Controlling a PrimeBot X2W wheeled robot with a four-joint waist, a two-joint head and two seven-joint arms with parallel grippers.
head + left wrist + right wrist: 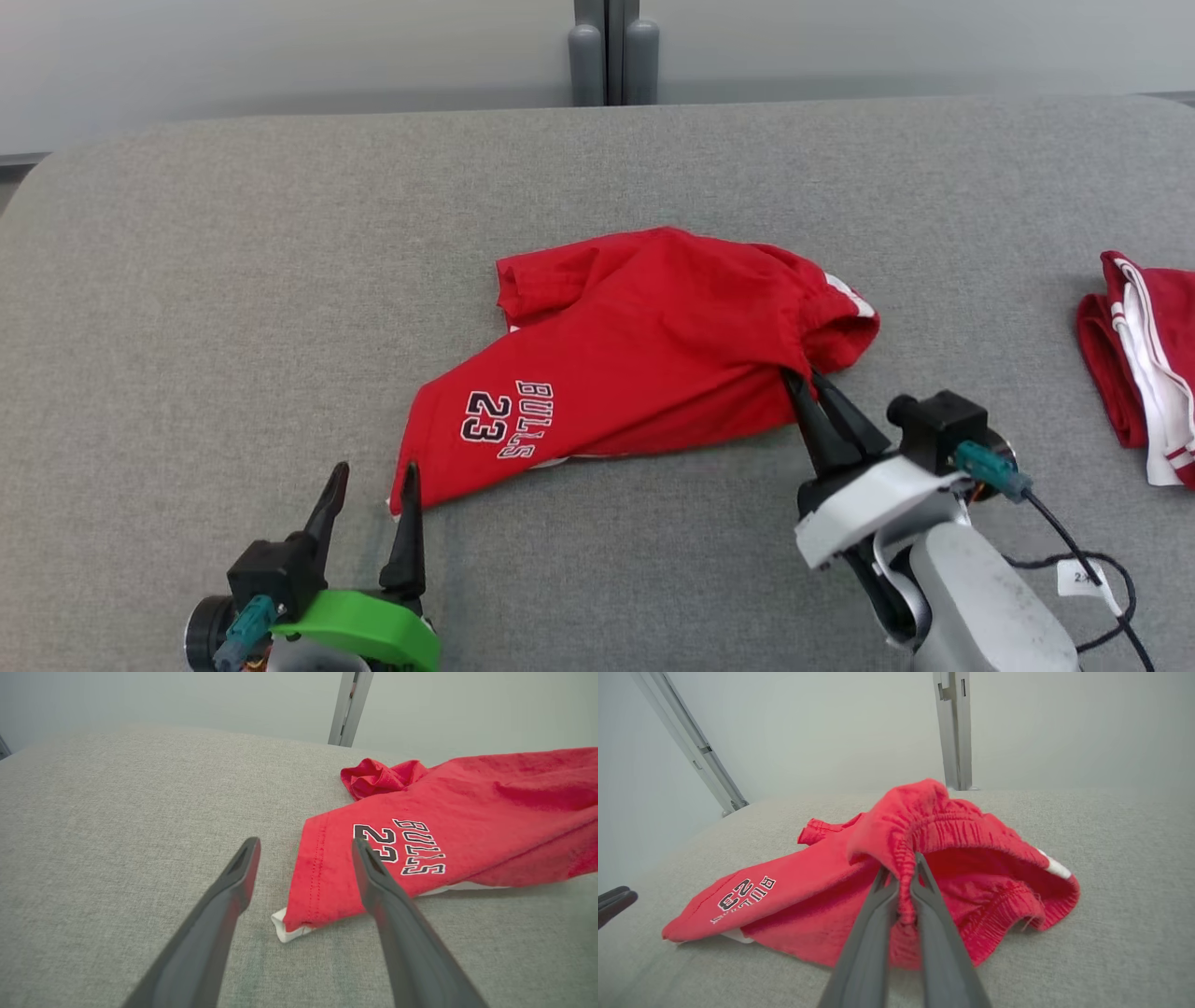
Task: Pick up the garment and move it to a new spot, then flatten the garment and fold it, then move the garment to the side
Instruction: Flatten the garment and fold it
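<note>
One red garment lies on grey padding, waistband pinched by the right gripper, left gripper spread wide beside its hem.

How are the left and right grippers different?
The left gripper is open and holds nothing; the right gripper is shut on the waistband of the red shorts. The left has a green mount, the right a white mount. The left is by the leg hem, the right at the waist end. Both have long dark fingers.
</note>
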